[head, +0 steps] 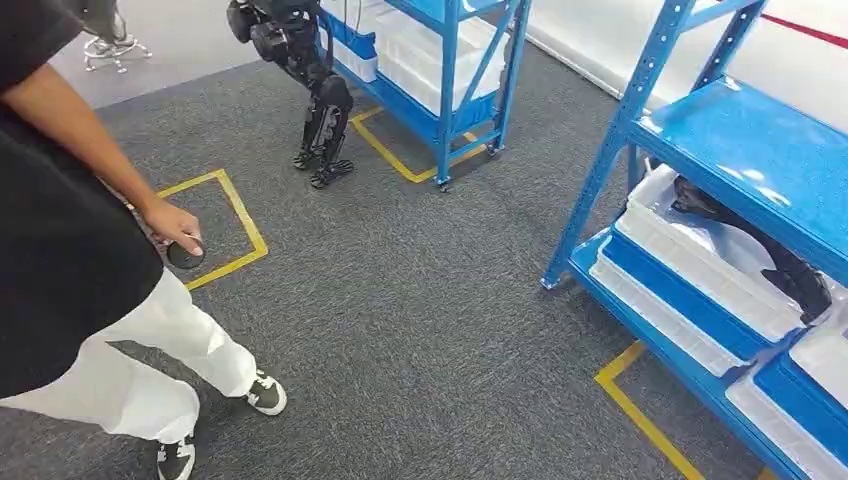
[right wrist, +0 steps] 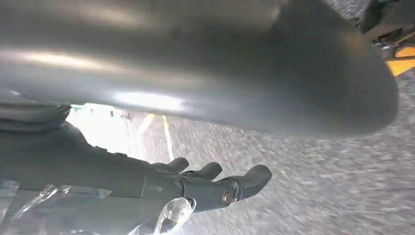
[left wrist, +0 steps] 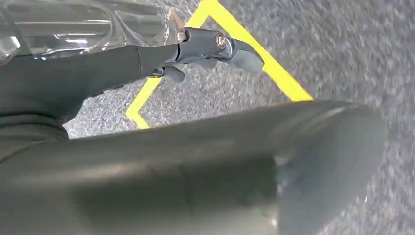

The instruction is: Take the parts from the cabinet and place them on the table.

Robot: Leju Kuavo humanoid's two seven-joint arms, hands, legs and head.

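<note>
A long black part [head: 760, 240] lies in a white bin [head: 700, 275] on the lower shelf of the blue rack [head: 770, 150] at the right. In the left wrist view my left hand [left wrist: 205, 49] hangs over grey carpet and a yellow tape line, fingers stretched out and holding nothing. In the right wrist view my right hand [right wrist: 210, 183] also hangs above the carpet, its fingers loosely extended and apart, with nothing in them. The pictures from both wrists are blurred.
A person [head: 70, 260] in a black top and white trousers stands close at the left, one hand on a dark round object [head: 186, 256]. Another dark robot [head: 320, 110] stands by a second blue rack [head: 440, 80] at the back. Yellow tape squares [head: 240, 215] mark the carpet.
</note>
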